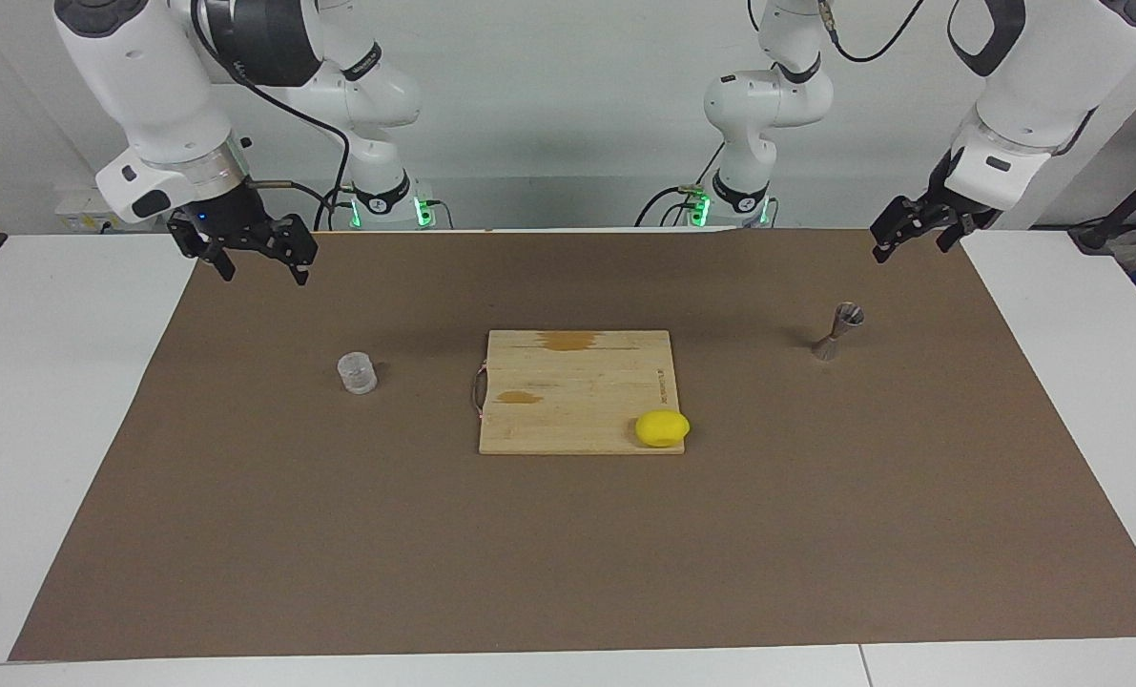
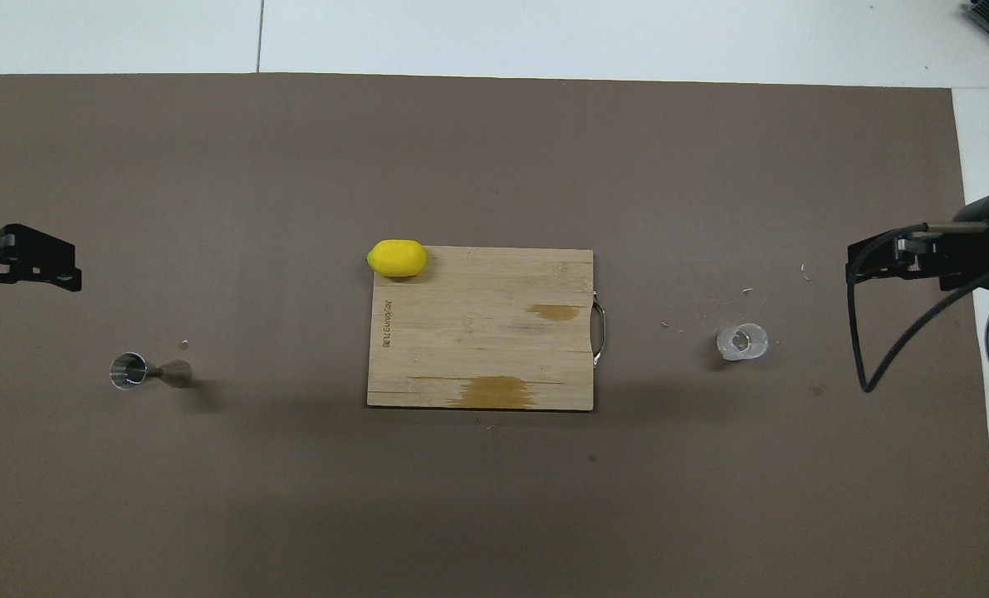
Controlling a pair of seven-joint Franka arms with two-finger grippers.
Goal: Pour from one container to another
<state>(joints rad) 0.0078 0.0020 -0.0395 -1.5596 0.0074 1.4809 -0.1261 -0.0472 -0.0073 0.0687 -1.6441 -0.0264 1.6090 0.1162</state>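
Note:
The small clear ribbed cup (image 1: 358, 373) stands upright on the brown mat toward the right arm's end of the table; it also shows in the overhead view (image 2: 741, 341). The metal hourglass jigger (image 1: 836, 331) stands upright toward the left arm's end, also seen from above (image 2: 149, 371). My right gripper (image 1: 264, 275) (image 2: 901, 259) hangs open and empty in the air over the mat's edge, apart from the cup. My left gripper (image 1: 913, 248) (image 2: 21, 267) hangs open and empty over the mat near its edge, apart from the jigger.
A wooden cutting board (image 1: 577, 382) with a metal handle lies in the middle of the mat (image 1: 568, 572), between cup and jigger. A yellow lemon (image 1: 662, 427) rests at the board's corner farthest from the robots, toward the left arm's end (image 2: 397, 257).

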